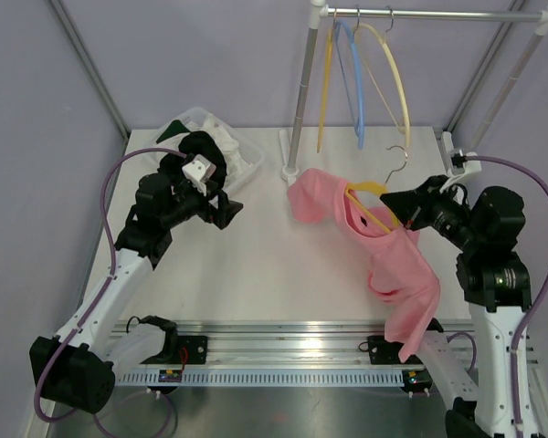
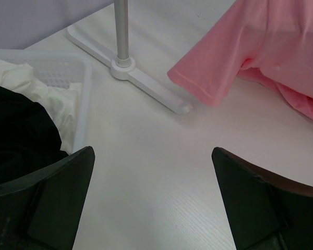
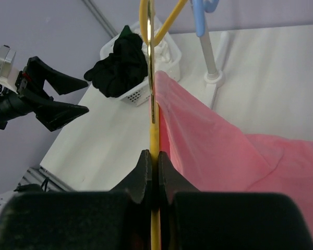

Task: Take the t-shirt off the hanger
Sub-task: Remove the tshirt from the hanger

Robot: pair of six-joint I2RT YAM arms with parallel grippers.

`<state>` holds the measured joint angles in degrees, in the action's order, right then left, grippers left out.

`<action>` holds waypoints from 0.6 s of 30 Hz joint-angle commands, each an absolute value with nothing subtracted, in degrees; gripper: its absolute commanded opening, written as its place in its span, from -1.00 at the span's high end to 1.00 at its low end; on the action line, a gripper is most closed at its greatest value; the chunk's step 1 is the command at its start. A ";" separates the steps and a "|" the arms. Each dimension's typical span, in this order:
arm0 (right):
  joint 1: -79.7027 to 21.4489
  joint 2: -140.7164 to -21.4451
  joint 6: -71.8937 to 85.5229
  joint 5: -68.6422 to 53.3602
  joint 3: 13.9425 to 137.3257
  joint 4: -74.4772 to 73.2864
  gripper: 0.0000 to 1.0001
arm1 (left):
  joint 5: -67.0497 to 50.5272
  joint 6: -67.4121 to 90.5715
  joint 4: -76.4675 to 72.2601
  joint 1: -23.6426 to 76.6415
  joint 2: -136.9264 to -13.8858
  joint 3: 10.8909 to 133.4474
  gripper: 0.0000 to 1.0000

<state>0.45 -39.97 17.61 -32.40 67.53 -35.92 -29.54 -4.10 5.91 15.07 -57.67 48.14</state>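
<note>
Pinching yellow hanger [image 3: 154, 136], right gripper [image 3: 154, 159], t-shirt [image 1: 397, 265] draped

The t-shirt [image 1: 397, 265] is plain pink, without any print. The hanger [image 3: 154, 140] is bright yellow. The tabletop [image 1: 256, 265] is white with a faint grain. The left claw [image 2: 152, 153] and the right claw [image 3: 154, 156] are both black. A white basket [image 1: 248, 164] holds a black garment [image 1: 205, 151] and a white garment [image 1: 226, 139]. A blue hanger [image 1: 350, 73] and pale yellow hangers [image 1: 401, 87] are on the silvery rail [image 1: 438, 14].
</note>
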 commanded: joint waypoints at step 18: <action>-36.56 -78.91 10.46 -8.98 104.04 -33.57 1.00 | -25.68 -7.21 0.27 15.29 -44.84 42.81 -0.97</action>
